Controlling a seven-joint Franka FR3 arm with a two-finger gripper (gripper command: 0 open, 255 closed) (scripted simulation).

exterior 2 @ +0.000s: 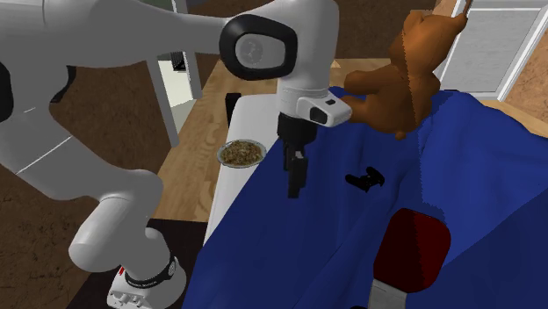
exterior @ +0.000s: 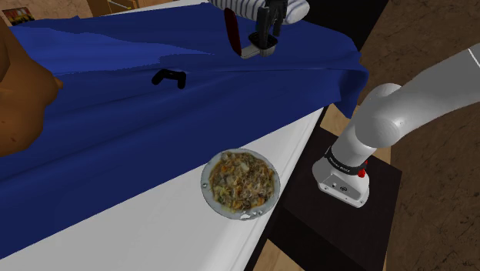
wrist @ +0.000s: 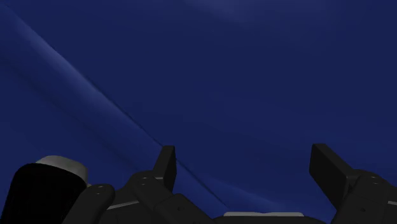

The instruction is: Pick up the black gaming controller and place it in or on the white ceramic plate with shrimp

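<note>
A small black gaming controller (exterior: 170, 78) lies on a blue blanket (exterior: 154, 123) and shows again in the second exterior view (exterior 2: 366, 180). The white plate (exterior: 241, 182) heaped with shrimp food rests on the white surface near the stand, also seen as the plate (exterior 2: 241, 154) behind the arm. My black gripper (exterior: 264, 40) hangs above the blanket, off to the controller's right in the shoulder view, apart from it. In the second exterior view the gripper (exterior 2: 297, 189) is left of the controller. The wrist view has the gripper (wrist: 245, 167) open with only blue cloth between the fingers.
A brown teddy bear (exterior 2: 406, 72) sits on the blanket past the controller, also at the shoulder view's left as the bear (exterior: 19, 85). A dark red panel stands upright on the blanket. The white edge (exterior: 154, 223) drops to the black stand (exterior: 331, 223).
</note>
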